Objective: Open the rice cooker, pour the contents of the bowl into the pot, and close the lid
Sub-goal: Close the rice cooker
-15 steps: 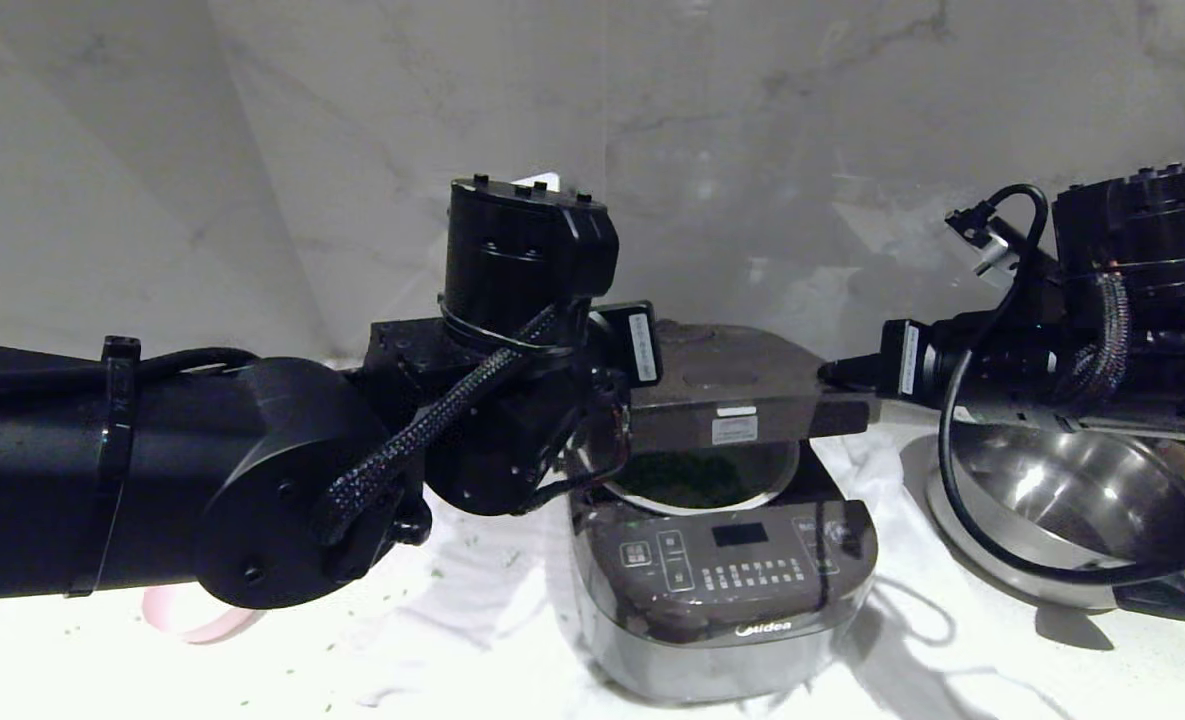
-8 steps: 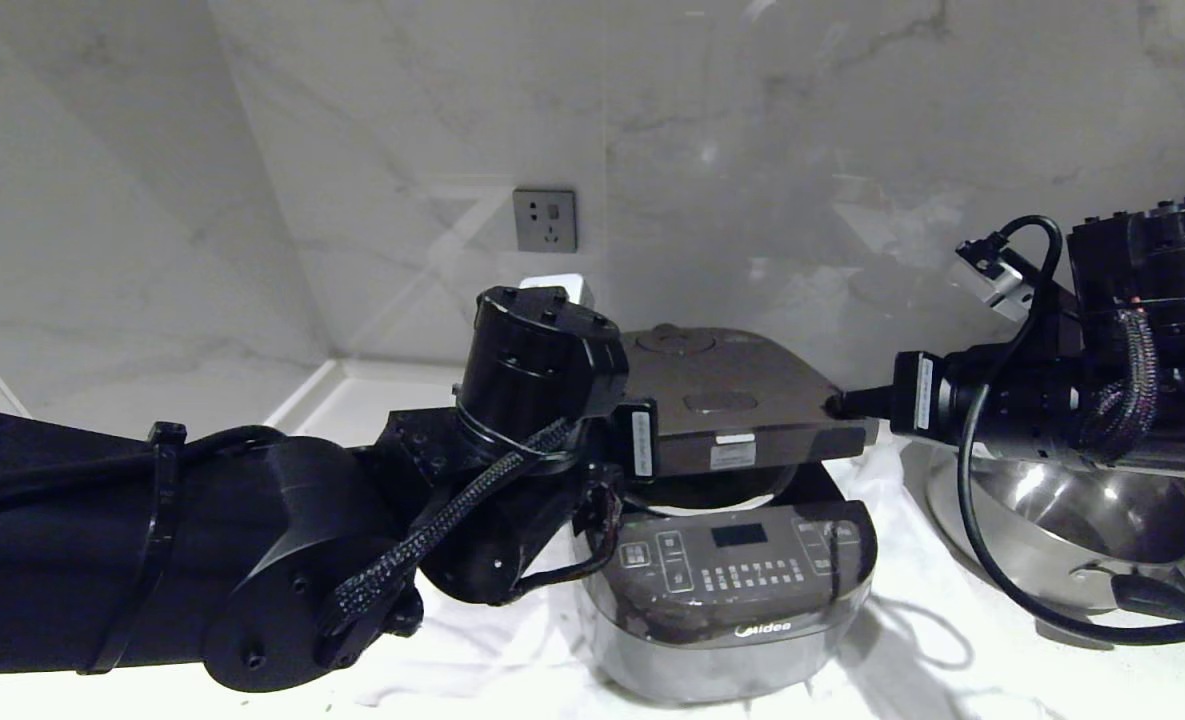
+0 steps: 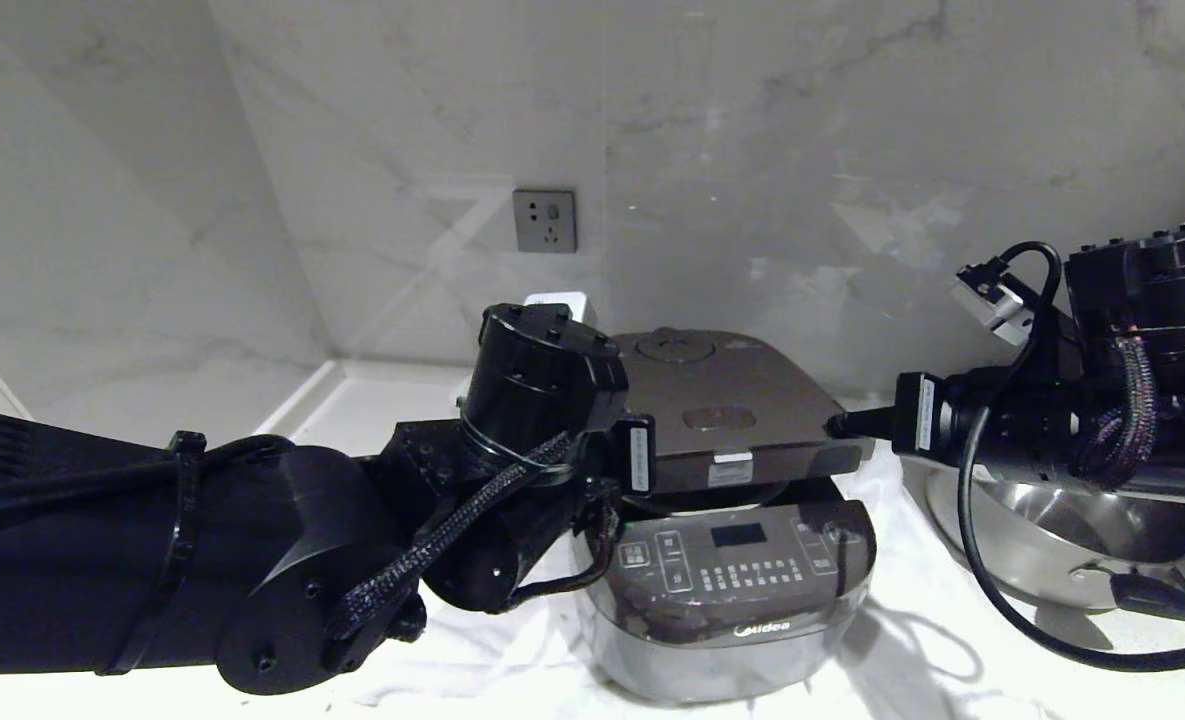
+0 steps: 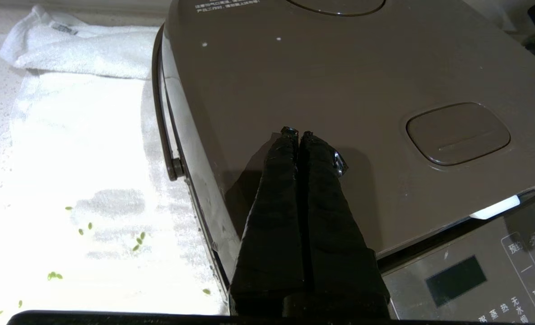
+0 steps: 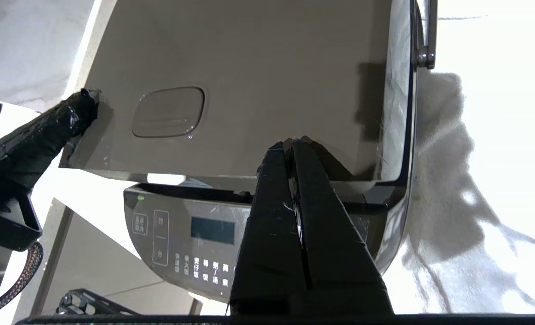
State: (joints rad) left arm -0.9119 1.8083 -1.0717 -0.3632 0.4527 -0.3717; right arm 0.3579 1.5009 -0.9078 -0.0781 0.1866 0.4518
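Note:
The dark brown rice cooker (image 3: 727, 590) stands in the middle of the counter on a white cloth. Its lid (image 3: 722, 410) lies almost flat, with a thin dark gap left above the button panel (image 4: 475, 280). My left gripper (image 4: 294, 132) is shut and empty, its tips resting on the lid top near the left edge, beside the oval release button (image 4: 458, 133). My right gripper (image 5: 290, 143) is also shut and empty, tips on the lid's right front corner. The pot, the bowl and what went into the pot are hidden. A few green bits (image 4: 138, 241) lie on the cloth.
A big steel pan (image 3: 1082, 530) sits right of the cooker, under my right arm. A folded white towel (image 4: 82, 49) lies behind the cooker's left side. A wall socket (image 3: 544, 220) is on the marble wall behind. My left arm fills the left foreground.
The lid has swung down from half raised to nearly flat, hiding the pot and its green contents. Both grippers came down with it, staying on its two sides.

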